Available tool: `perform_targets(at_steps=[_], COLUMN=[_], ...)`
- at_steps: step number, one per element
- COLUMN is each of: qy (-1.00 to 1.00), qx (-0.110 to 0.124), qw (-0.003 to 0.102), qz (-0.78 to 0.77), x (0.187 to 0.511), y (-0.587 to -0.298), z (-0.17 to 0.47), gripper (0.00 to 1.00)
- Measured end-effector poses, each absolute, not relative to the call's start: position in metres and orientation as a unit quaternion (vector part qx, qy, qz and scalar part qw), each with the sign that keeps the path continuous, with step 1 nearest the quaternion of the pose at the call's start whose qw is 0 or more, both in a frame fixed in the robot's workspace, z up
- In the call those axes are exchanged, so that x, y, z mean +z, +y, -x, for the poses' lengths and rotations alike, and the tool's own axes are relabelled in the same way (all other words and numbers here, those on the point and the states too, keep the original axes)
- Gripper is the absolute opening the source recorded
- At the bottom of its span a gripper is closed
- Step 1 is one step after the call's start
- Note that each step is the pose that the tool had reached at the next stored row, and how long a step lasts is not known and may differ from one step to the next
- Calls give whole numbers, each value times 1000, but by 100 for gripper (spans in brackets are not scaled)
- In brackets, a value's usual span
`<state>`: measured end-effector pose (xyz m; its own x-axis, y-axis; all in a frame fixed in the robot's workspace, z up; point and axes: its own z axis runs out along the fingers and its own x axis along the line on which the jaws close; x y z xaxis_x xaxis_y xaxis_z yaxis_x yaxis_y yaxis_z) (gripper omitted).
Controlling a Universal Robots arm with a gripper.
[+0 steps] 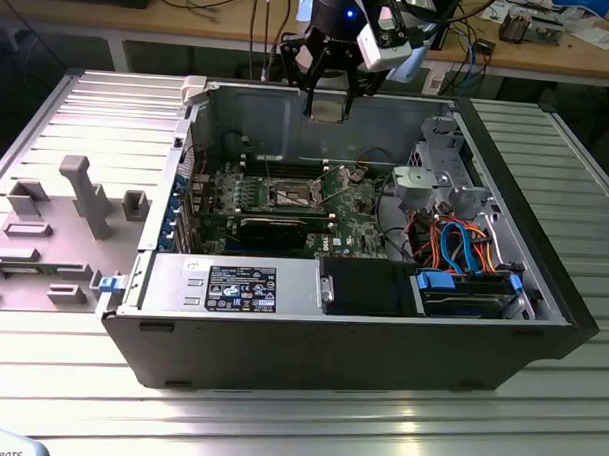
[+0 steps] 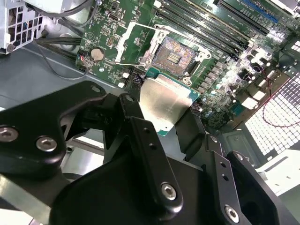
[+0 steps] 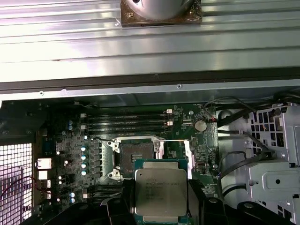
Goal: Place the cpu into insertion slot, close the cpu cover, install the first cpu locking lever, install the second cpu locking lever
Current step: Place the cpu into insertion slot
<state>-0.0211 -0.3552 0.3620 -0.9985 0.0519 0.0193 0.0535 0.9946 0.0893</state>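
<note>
Print stands in several places, but little of it is clear enough to read. A black label (image 1: 240, 288) with white lines of small text and marks sits on the silvery housing (image 1: 167, 285) at the near side of the computer case (image 1: 330, 354). A small white sticker (image 1: 195, 266) is just beside the label. In the first wrist view, the cpu (image 3: 161, 187) carries faint rows of engraved characters on its metal top. A white object (image 1: 2, 448) at the exterior view's lower left corner bears dark capital letters, cut off by the edge.
</note>
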Motion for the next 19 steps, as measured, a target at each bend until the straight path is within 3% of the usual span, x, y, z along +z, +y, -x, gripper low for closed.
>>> perform_targets(at_steps=[19], qy=[-998], qx=[-45], qw=[7], qz=[50], x=[362], y=[-355], z=[21], gripper=[54])
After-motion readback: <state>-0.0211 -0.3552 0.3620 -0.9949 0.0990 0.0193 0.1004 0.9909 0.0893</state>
